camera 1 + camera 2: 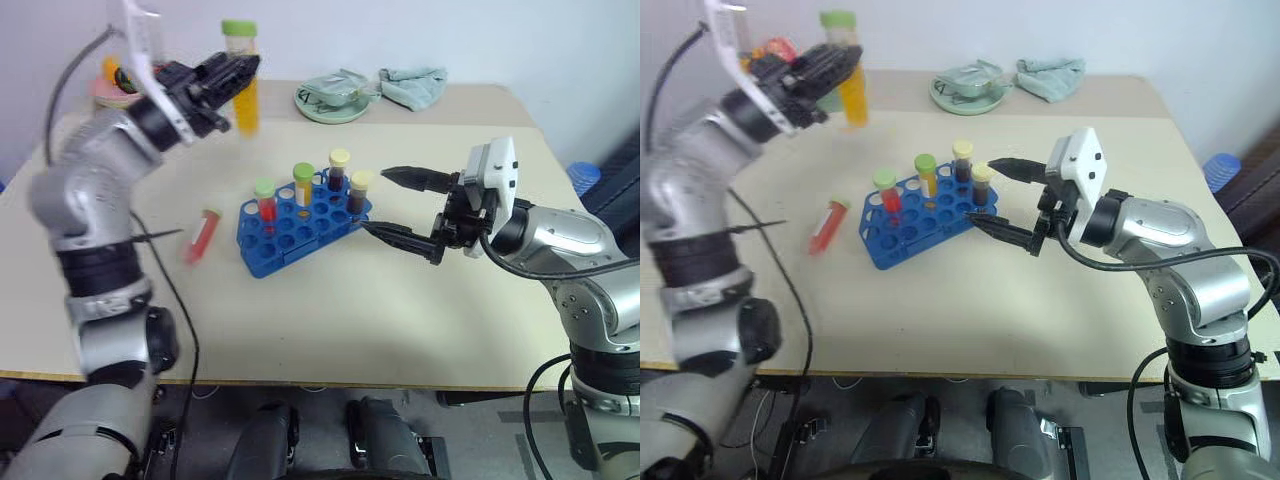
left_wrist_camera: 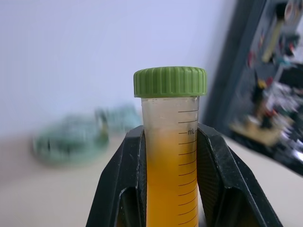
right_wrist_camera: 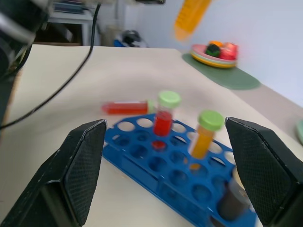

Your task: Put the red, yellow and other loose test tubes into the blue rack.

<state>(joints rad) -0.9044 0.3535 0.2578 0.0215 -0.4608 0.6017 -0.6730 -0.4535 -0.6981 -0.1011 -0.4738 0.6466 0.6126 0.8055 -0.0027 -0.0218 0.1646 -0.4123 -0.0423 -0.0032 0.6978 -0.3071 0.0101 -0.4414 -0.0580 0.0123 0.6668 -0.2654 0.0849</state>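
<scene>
My left gripper (image 1: 235, 72) is shut on a yellow test tube (image 1: 243, 85) with a green cap and holds it upright, high over the back left of the table; the left wrist view shows the yellow tube (image 2: 170, 156) clamped between both fingers. The blue rack (image 1: 275, 250) stands mid-table with several capped tubes upright in it. A red test tube (image 1: 202, 235) lies loose on the table just left of the rack. My right gripper (image 1: 375, 200) stands open at the rack's right end, with nothing between its fingers.
At the back of the table are a green plate (image 1: 332, 100) with a packet, a teal cloth (image 1: 413, 85) and a plate of small colourful items (image 1: 115, 88). A black cable (image 1: 165, 235) hangs over the table's left side.
</scene>
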